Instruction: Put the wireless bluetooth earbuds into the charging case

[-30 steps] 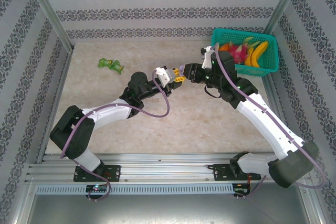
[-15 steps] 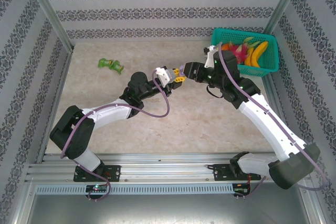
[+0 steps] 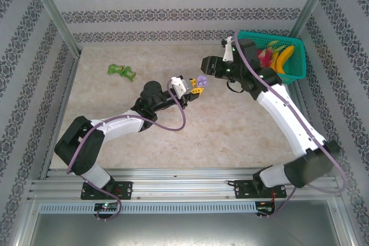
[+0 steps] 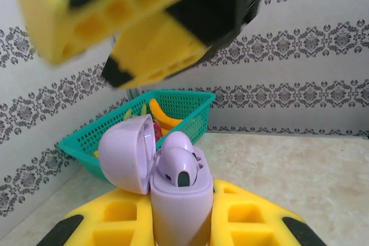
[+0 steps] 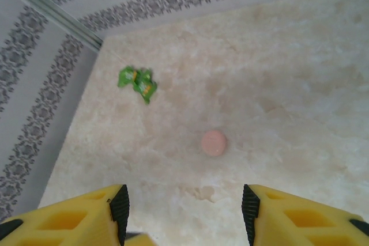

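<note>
- Earbud (image 4: 177,168), lilac, is seen seated in the lid-open lilac charging case (image 4: 180,208), lower centre of the left wrist view.
- Case is clamped by the closed left gripper (image 3: 195,89), mid-frame from above.
- Right gripper (image 5: 184,208) is held open and empty, just upper right of the case.
- Pink round case (image 5: 214,143) is seen mid-frame on the surface (image 5: 300,84), with a green packet (image 5: 137,82) at upper left.

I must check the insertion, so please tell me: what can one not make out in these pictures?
- Left wrist view: the bottom edge cuts off the lilac case; the earbud in it hides any second slot behind.
- Left wrist view: the right gripper is blurred.
- Top view: the case's contents are too small to tell.
- Top view: the right arm covers part of the basket.
</note>
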`<state>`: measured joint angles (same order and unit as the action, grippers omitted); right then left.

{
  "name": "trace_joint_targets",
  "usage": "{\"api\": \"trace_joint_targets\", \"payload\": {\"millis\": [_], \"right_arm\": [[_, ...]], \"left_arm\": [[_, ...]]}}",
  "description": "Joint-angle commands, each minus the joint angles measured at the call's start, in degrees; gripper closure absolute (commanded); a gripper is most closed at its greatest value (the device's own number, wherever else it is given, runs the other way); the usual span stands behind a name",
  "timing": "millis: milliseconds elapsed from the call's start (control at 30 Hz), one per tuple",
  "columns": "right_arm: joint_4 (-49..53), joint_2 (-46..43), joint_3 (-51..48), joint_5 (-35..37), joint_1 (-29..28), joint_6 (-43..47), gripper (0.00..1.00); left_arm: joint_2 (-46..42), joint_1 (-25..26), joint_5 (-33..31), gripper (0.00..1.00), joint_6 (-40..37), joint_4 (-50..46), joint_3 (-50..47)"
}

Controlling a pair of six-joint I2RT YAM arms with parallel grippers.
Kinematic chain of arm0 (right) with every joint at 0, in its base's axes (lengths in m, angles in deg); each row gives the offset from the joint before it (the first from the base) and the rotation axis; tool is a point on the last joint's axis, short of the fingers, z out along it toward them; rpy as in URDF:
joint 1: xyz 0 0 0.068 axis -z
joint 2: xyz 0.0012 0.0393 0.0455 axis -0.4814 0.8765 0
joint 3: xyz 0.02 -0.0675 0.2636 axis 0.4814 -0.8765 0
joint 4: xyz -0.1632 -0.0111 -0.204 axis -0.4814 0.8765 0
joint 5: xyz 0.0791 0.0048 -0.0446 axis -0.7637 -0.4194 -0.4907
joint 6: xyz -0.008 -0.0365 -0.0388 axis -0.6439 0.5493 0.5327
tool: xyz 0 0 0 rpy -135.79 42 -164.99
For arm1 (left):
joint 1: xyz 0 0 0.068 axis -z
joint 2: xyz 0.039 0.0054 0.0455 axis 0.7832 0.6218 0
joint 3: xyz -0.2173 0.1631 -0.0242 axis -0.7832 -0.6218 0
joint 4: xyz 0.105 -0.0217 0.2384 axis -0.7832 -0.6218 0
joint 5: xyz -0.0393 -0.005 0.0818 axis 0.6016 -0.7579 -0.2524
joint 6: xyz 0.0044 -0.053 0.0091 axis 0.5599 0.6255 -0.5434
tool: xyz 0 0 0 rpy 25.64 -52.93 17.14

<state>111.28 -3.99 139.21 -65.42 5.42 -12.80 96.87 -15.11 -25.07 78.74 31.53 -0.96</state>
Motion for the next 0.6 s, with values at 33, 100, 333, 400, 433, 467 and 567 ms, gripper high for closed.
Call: {"api": "trace_joint_targets", "payload": {"millis": [33,100,333,400,433,467,567], "right_arm": [[4.85,4.38,3.32,-1.46,0.09,3.42,0.45],[5.98,5.4,3.39,-1.57,-0.23,4.23,0.46],[6.42,0.1,-3.55,-0.98,-2.42,4.93,0.5],[6.08,-2.56,-6.42,-0.12,-2.32,4.37,0.5],[5.84,-3.59,-7.5,0.39,-2.19,3.99,0.5],[5.39,-4.8,-8.69,0.95,-1.94,3.53,0.5],[4.36,-7.44,-11.17,2.67,-0.32,1.91,0.5]], "left_arm": [[-2.68,0.99,1.63,1.0,1.06,2.23,-0.71],[-2.92,1.0,1.36,1.0,1.03,2.32,-0.84],[-2.85,0.91,-1.38,1.0,0.64,2.54,-1.01],[-2.57,0.87,-1.68,1.0,0.64,2.77,-0.98],[-2.36,0.9,-1.77,1.0,0.71,2.88,-0.97],[-2.19,0.88,-1.81,1.0,0.92,2.98,-0.89],[-1.56,0.83,-2.14,1.0,1.92,3.35,-0.86]]}}
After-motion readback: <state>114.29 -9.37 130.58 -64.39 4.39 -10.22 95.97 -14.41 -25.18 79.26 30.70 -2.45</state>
